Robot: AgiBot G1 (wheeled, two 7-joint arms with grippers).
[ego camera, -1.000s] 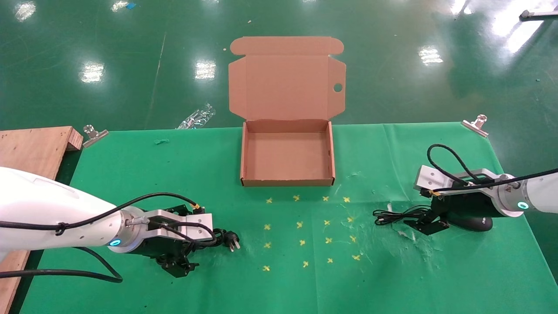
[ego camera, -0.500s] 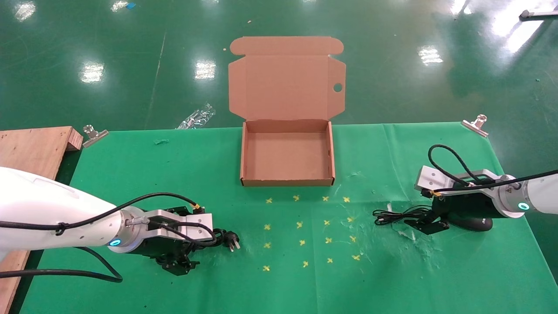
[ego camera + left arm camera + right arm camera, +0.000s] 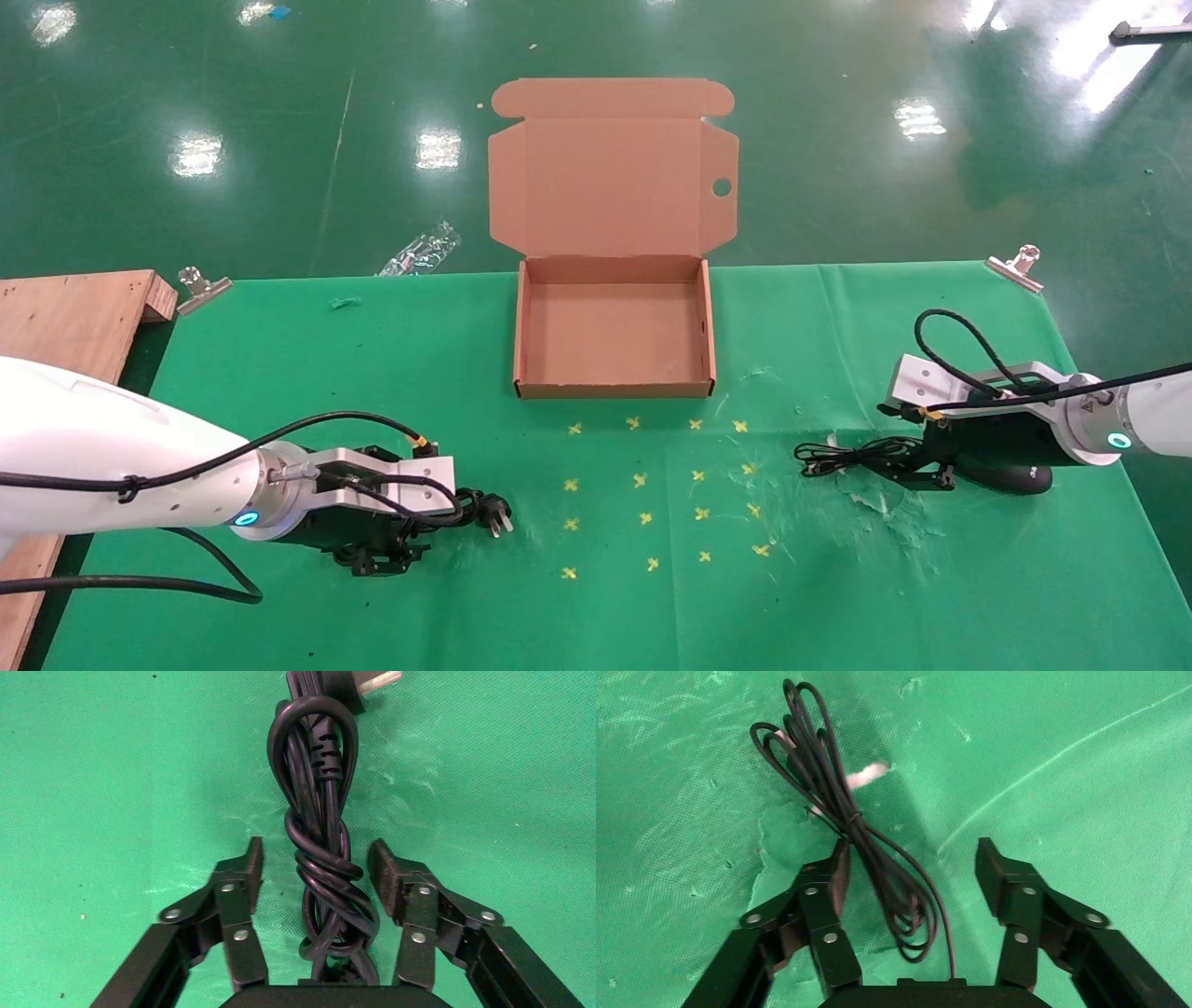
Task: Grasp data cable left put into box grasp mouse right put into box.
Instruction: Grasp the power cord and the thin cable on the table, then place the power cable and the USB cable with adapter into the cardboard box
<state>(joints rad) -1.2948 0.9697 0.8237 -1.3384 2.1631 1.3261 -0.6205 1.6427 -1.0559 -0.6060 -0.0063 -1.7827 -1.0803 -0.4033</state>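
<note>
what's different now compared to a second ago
Both tools sank closer to the cloth: the left tool now straddles the data cable, the right tool straddles the mouse cord. Neither has closed yet. The cable, mouse and empty box stayed put.

One data cable (image 3: 325,846), one mouse (image 3: 1017,478), one box (image 3: 615,328).

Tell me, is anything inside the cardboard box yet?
No, the box floor is bare; the data cable and mouse lie on the table.
</note>
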